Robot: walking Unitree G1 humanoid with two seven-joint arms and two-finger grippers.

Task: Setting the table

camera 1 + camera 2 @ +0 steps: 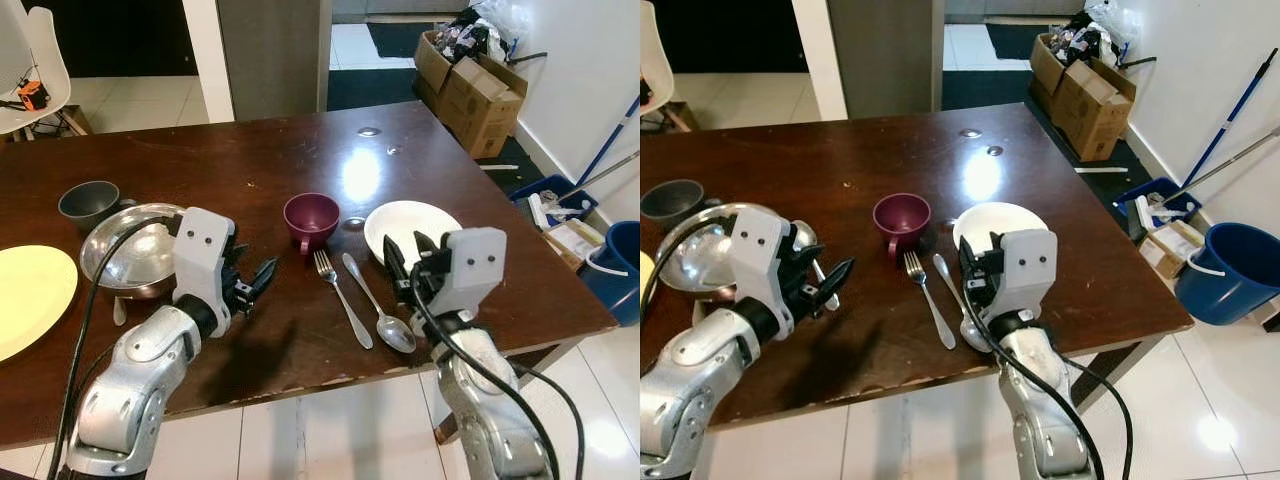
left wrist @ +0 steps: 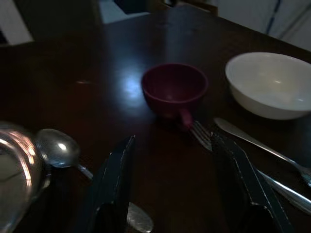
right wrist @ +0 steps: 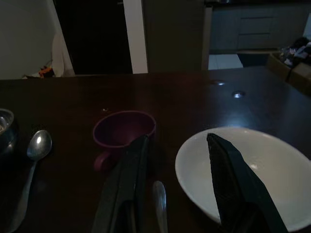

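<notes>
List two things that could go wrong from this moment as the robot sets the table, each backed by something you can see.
1. The right end effector hovers open at the white bowl; a careless advance could shove the bowl or catch the spoon beside it.
2. The fork lies next to the maroon cup, whose handle faces it; reaching for either may knock the other.

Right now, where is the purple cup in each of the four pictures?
Left eye view: purple cup mid-table, behind the fork.
Right eye view: cup left of the white bowl.
Left wrist view: cup centre, beyond the fingers.
Right wrist view: cup left of centre.
Shared landmark: the white bowl.
</notes>
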